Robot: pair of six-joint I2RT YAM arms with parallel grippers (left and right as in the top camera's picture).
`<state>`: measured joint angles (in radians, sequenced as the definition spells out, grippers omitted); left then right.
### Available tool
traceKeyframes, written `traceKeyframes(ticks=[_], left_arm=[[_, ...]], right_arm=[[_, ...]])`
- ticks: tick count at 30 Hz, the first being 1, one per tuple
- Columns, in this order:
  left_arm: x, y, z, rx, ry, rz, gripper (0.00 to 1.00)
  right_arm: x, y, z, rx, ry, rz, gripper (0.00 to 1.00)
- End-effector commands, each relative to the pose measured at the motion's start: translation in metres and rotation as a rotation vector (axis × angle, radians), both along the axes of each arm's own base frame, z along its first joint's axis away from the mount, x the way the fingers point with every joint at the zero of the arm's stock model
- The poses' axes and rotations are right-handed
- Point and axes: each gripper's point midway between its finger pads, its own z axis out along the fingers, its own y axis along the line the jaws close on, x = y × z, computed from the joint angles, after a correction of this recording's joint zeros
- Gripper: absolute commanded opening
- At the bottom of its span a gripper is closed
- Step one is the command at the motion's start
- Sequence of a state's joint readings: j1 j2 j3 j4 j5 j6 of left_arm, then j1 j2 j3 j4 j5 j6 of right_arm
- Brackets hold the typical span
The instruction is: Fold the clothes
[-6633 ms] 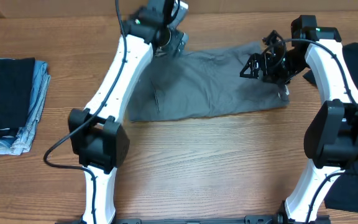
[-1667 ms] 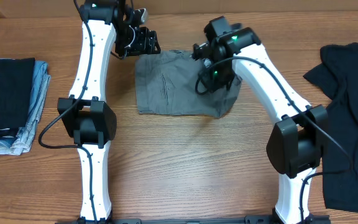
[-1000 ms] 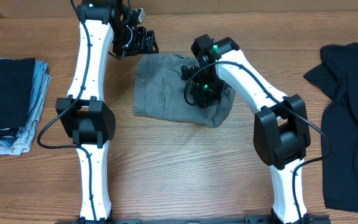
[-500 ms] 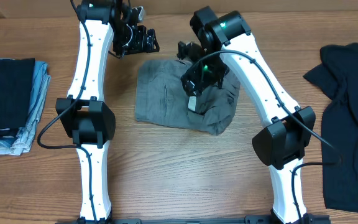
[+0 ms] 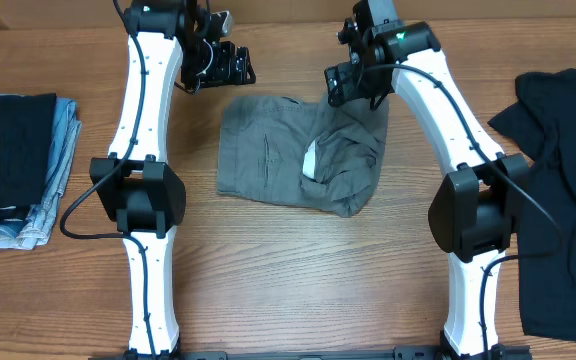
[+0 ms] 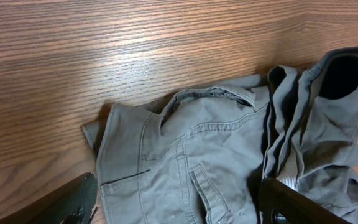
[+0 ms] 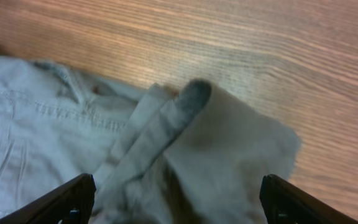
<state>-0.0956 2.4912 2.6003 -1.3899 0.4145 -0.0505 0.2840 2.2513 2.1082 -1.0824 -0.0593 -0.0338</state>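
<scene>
Grey shorts (image 5: 298, 155) lie loosely folded over on themselves at the table's middle back, with a white lining patch showing. In the left wrist view the shorts (image 6: 191, 162) show a waistband and back pocket. In the right wrist view the shorts (image 7: 166, 149) show a bunched folded edge. My left gripper (image 5: 230, 65) is open and empty, above the table just beyond the shorts' far left corner. My right gripper (image 5: 353, 85) is open and empty, raised over the shorts' far right edge.
A stack of folded dark and blue denim clothes (image 5: 13, 165) lies at the left edge. A black garment (image 5: 563, 170) is spread at the right edge. The wooden table (image 5: 288, 280) is bare in front of the shorts.
My right gripper carried the shorts' right end leftward to about the middle, let it go, and has lifted up and back to the right. My left gripper has moved a little left and down.
</scene>
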Motion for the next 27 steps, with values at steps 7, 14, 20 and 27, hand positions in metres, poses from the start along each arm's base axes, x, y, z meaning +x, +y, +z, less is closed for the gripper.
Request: traceKeyframes(ticks=[7,14,20,27], left_arm=[[0.004,0.003,0.010,0.003,-0.032,0.004,0.86],[0.005,0.003,0.010,0.003,-0.036,0.004,0.85],[0.005,0.003,0.010,0.003,-0.036,0.003,0.85],[0.005,0.003,0.010,0.004,-0.038,0.000,0.87]], right_arm=[[0.015,0.004,-0.028,0.016,-0.073,-0.001,0.21],[0.003,0.028,-0.017,0.000,-0.073,0.146,0.04],[-0.031,0.063,-0.026,-0.081,-0.038,0.392,0.12],[-0.037,0.061,0.040,0.000,-0.077,0.230,0.84]])
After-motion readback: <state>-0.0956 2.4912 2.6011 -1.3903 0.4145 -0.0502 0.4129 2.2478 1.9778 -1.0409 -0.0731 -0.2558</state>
